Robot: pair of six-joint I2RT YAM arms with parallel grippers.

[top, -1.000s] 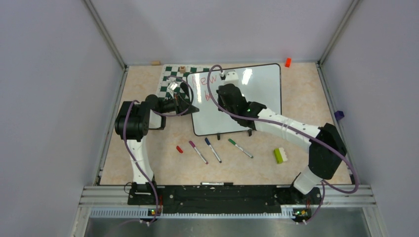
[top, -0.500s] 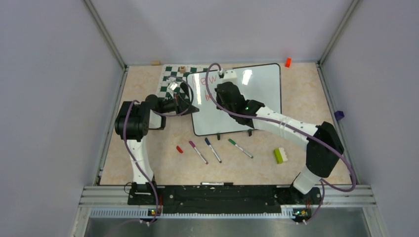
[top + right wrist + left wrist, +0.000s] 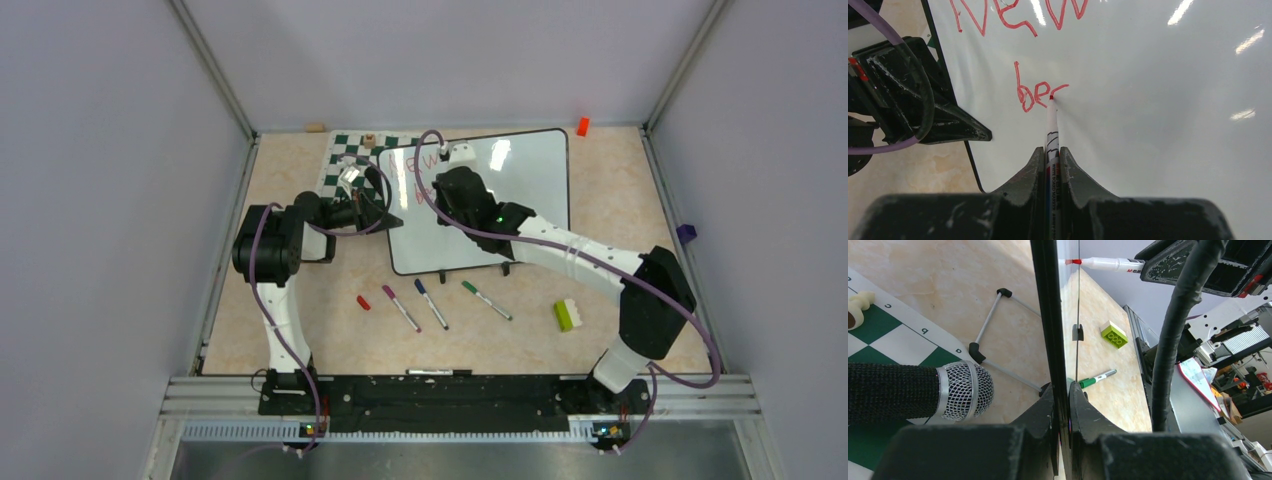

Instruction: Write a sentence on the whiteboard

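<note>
The whiteboard (image 3: pixel 520 190) stands tilted at the back middle of the table. My left gripper (image 3: pixel 385 215) is shut on its left edge; in the left wrist view the black frame (image 3: pixel 1048 315) runs between the jaws. My right gripper (image 3: pixel 1051 152) is shut on a red marker (image 3: pixel 1051 125), its tip touching the board (image 3: pixel 1158 75). The red sentence reads "New" (image 3: pixel 1018 15) with "be" and a started stroke (image 3: pixel 1035 95) under it. The marker also shows in the left wrist view (image 3: pixel 1103 263).
A green-and-white chessboard mat (image 3: pixel 350 160) lies behind the left gripper. A red cap (image 3: pixel 363 302), purple (image 3: pixel 400 307), blue (image 3: pixel 431 303) and green (image 3: pixel 486 300) markers lie in front of the board. A green brick (image 3: pixel 568 314) sits right, an orange block (image 3: pixel 582 126) far back.
My right gripper has shifted slightly left along the board with the marker. More of "New" is uncovered in the top view. The left arm has not moved.
</note>
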